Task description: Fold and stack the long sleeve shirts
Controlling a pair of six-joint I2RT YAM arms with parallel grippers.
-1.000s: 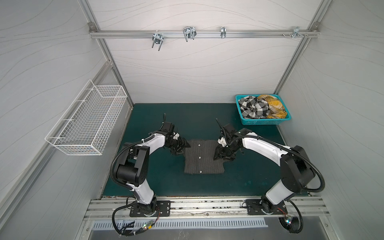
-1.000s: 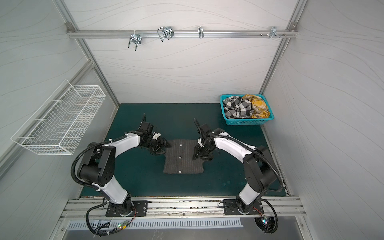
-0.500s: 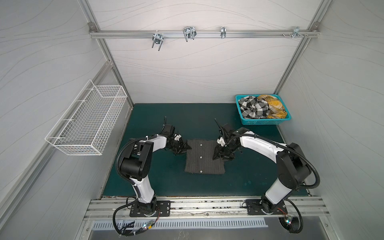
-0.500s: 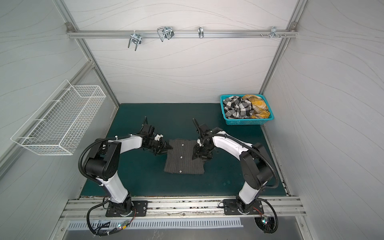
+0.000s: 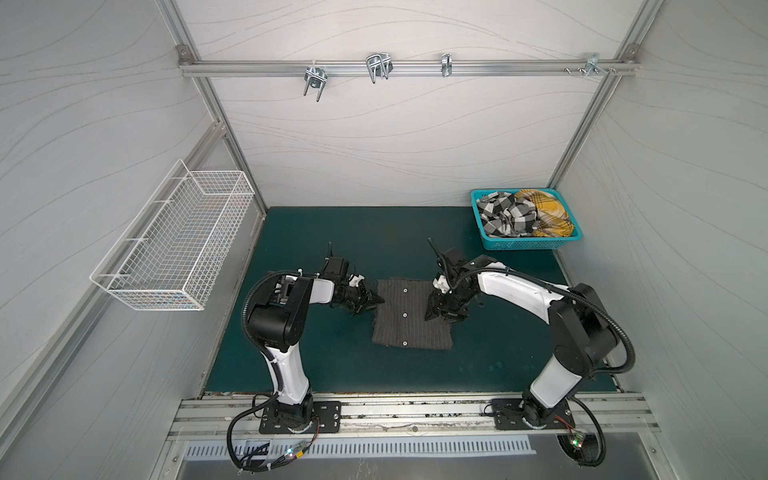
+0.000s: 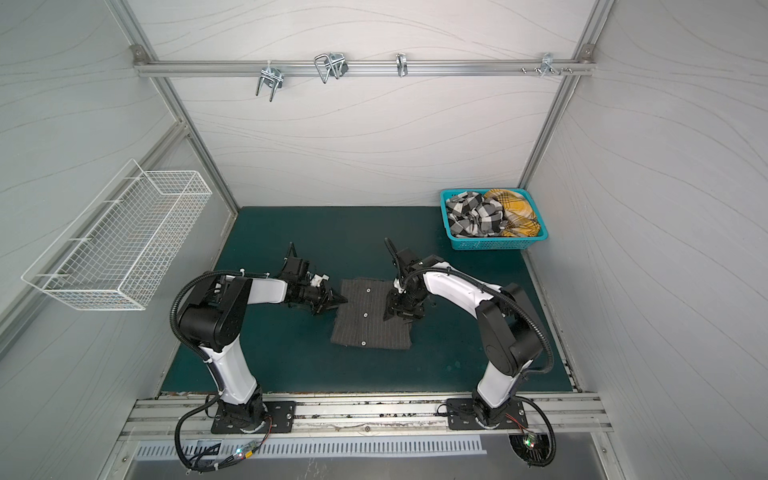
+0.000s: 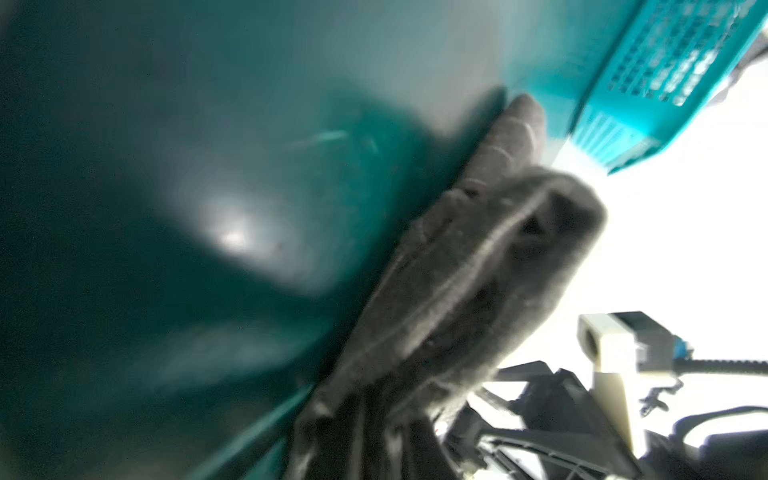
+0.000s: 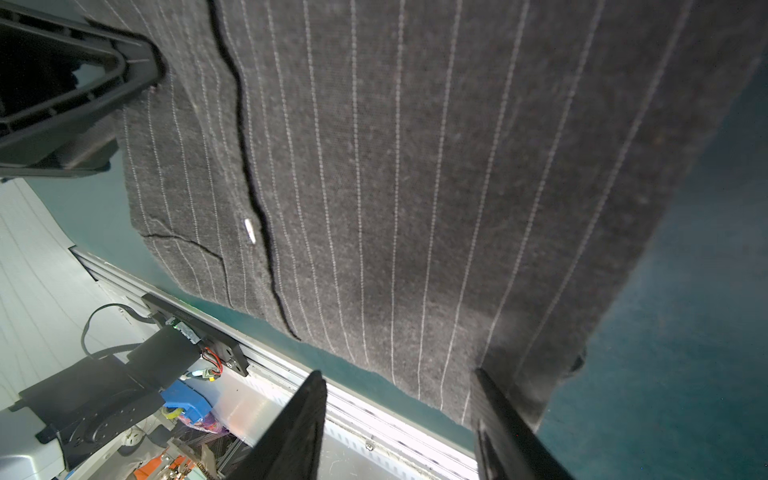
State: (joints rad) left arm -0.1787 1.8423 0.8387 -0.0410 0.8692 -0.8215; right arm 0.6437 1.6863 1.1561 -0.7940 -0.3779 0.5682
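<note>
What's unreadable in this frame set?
Left gripper grip on the grey pinstriped shirt: left wrist view motion-blurred, top views too small.
That shirt's sleeves and collar: out of sight in every view, hidden by its own folds.
Checked shirt and yellow plaid shirt: crumpled together, lower parts behind the teal basket wall in both top views.

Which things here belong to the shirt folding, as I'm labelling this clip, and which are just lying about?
Job: grey pinstripe shirt on the green mat; checked shirt; yellow plaid shirt; left gripper; right gripper.

Lying about: teal basket, merely holding two shirts; wall-mounted white wire basket; overhead hooks.
</note>
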